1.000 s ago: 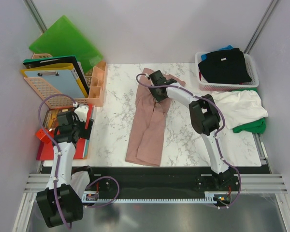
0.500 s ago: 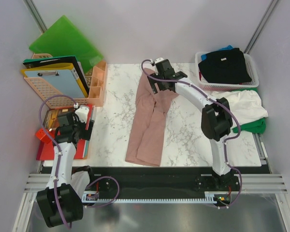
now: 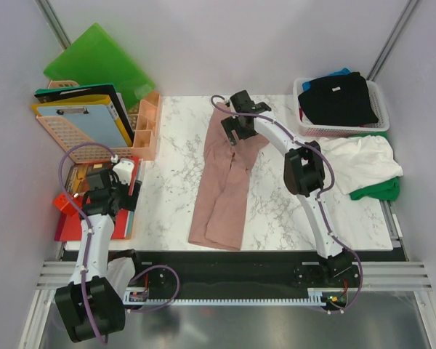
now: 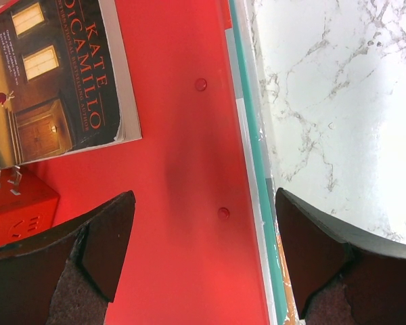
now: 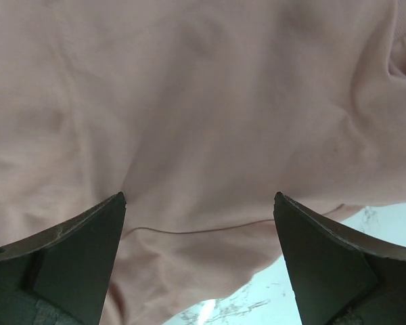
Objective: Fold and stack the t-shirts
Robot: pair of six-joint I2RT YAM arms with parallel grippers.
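Top external, surface and room: a white marbled worktop (image 3: pixel 167 196) is sitting between pale walls, with a black strip running along its near edge.
Top external, left side: a green folder (image 3: pixel 94 62) is leaning on the wall behind an orange rack (image 3: pixel 147 123) that is holding a clipboard (image 3: pixel 94 122). A red folder (image 3: pixel 67 227) is lying at the near left corner.
Top external, right side: a white basket (image 3: pixel 382 109) is carrying a folded black t-shirt (image 3: pixel 338 98), with a blue t-shirt (image 3: pixel 340 73) peeking out behind it. A white t-shirt (image 3: pixel 360 160) and a green t-shirt (image 3: pixel 378 190) are lying crumpled just in front of the basket.
Top external, task's thing: the pink t-shirt (image 3: pixel 221 196) is lying in a long narrow fold down the middle of the worktop.
Top external, tools: the right tool (image 3: pixel 231 131) is hanging over the pink t-shirt's far end. The left tool (image 3: pixel 102 193) is hovering over the red folder, well apart from that shirt.
Left wrist, seen only here: a book (image 4: pixel 54 74) is lying on the red folder beside a small red block (image 4: pixel 17 210), and the marble is showing at the right.
Left wrist, tool: its fingers (image 4: pixel 108 237) are standing wide apart, holding nothing.
Right wrist, seen only here: creased pink cloth is filling the view, with a sliver of marble showing at the lower right.
Right wrist, tool: it is standing spread wide over the cloth and gripping nothing. Whether it is touching the cloth I cannot tell.
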